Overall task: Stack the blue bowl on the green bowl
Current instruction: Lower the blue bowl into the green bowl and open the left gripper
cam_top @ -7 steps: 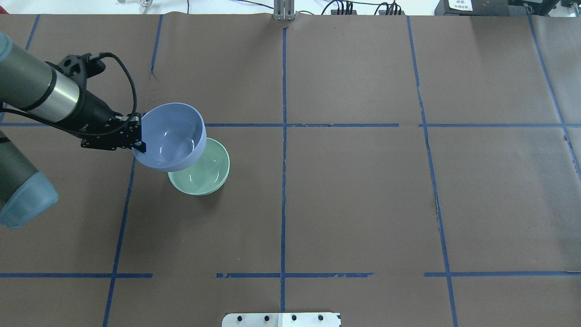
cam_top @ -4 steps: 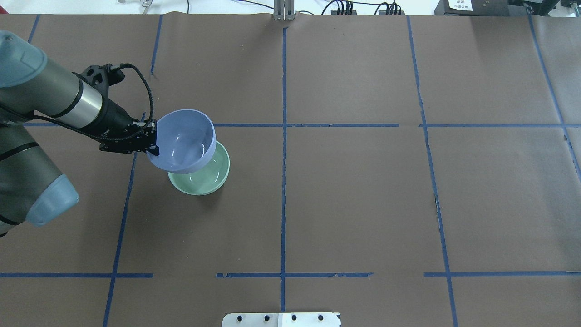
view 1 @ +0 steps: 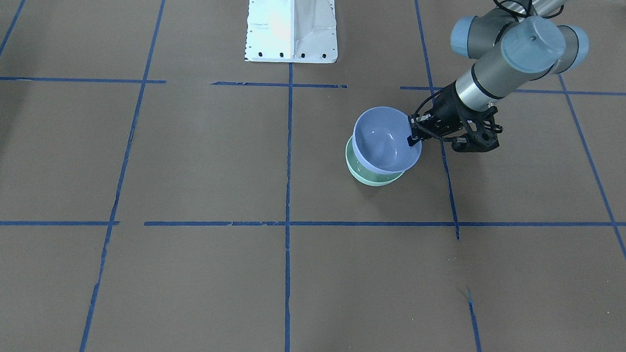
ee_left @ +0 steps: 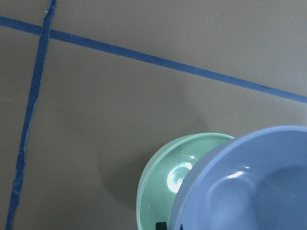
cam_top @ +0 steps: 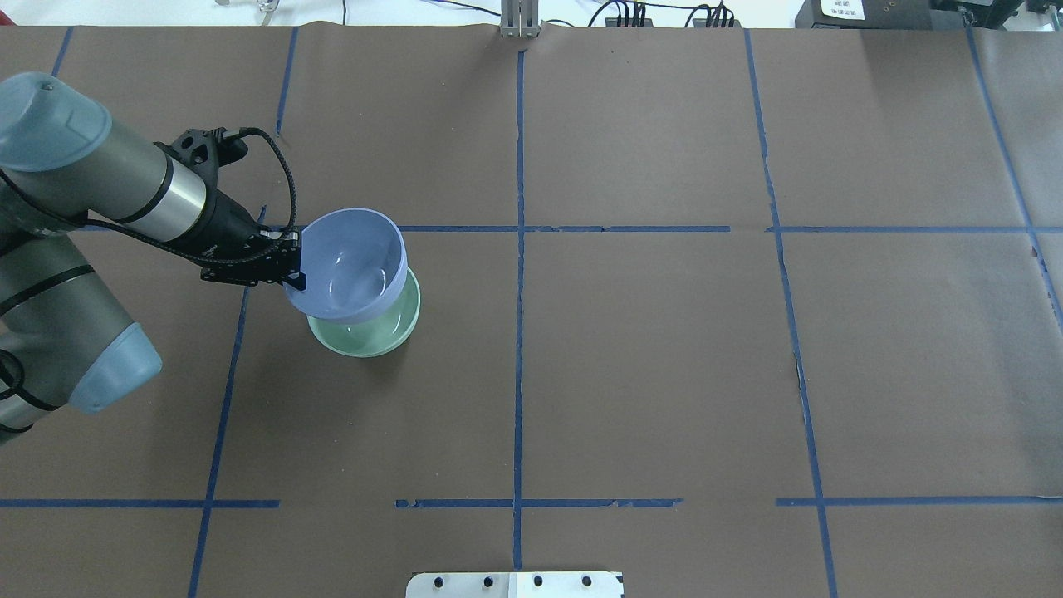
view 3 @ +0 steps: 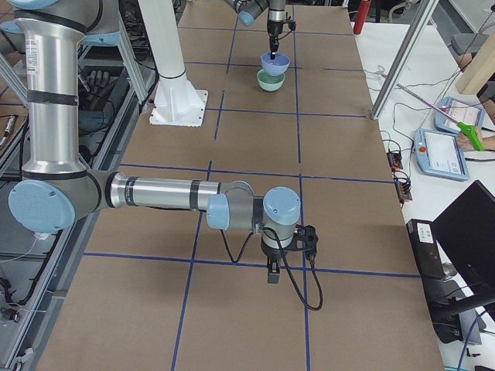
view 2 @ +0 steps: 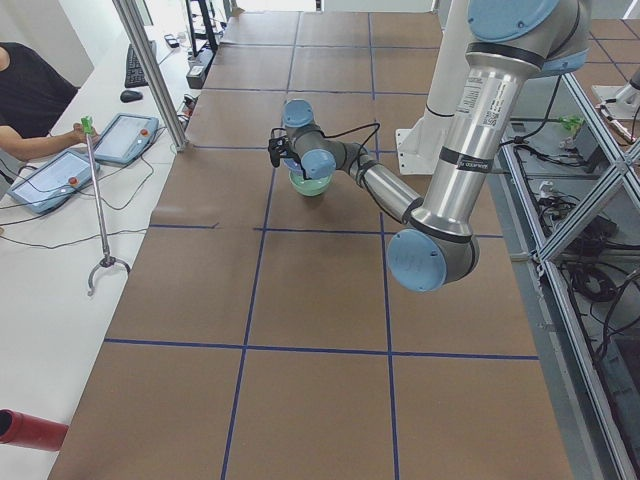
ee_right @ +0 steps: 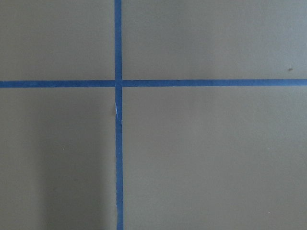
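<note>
Worktop [cam_top: 664, 374]: brown paper, marked into squares by blue tape lines [cam_top: 519, 332].

Left arm [cam_top: 124, 191]: you see it come in from the overhead view's left edge and reach toward the two bowls in the left half.

Right arm [view 3: 155, 193]: low over the near end of the worktop in the right-side view, well apart from the bowls. Its wrist camera gives you only paper and a tape crossing.

Blue bowl [cam_top: 353, 266]: in the air, mouth up and slightly tilted, over the green bowl and offset toward the left arm's side. It covers most of the green bowl from above. The right-side view puts it higher than the green one and not seated in it. You cannot tell whether its base brushes the green rim.

Green bowl [cam_top: 365, 336]: upright on the worktop just below a horizontal tape line, a crescent of its inside showing past the blue bowl.

Left claw [cam_top: 296, 281]: pinching the blue bowl's rim on the arm's side, one finger inside the wall and one outside.

Right claw [view 3: 272, 272]: pointing down at the paper. It shows only in the side view, so you cannot tell whether it is spread or pressed together.
</note>
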Robot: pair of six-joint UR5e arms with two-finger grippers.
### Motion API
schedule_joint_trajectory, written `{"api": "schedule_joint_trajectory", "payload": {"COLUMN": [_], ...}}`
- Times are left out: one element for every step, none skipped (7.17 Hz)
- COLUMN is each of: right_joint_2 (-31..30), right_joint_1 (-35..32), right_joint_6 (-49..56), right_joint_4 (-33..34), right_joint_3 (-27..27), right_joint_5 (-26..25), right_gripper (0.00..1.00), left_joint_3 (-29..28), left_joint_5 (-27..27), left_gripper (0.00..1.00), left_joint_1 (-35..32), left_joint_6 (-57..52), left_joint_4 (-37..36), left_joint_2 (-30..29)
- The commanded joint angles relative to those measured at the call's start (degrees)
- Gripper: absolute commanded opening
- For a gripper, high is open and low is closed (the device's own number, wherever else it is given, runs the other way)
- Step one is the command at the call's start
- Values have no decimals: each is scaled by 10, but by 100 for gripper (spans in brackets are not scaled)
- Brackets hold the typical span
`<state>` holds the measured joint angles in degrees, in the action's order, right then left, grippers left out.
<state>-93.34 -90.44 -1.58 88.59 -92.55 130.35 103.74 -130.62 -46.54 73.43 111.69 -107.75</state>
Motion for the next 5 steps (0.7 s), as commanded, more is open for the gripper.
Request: {"api": "schedule_joint_trajectory", "payload": {"right_joint_2": [0, 0, 0, 0, 0], "right_joint_1": [0, 0, 0, 0, 0], "right_joint_6": [0, 0, 0, 0, 0], "right_joint_4": [1, 0, 0, 0, 0], "right_joint_3": [0, 0, 0, 0, 0], "right_joint_5": [0, 0, 0, 0, 0], "right_gripper": [100, 100, 100, 100, 100], "left_joint_3": [2, 1, 0, -1, -4], "left_joint_5": [-2, -3, -3, -3, -3], "left_gripper": [0, 0, 0, 99, 100], "left_joint_1": [0, 0, 1, 5, 5], "left_joint_6": [-1, -1, -1, -11, -12], "left_joint_4": [2, 2, 3, 3, 4], "left_joint_2": [5, 5, 5, 4, 5]}}
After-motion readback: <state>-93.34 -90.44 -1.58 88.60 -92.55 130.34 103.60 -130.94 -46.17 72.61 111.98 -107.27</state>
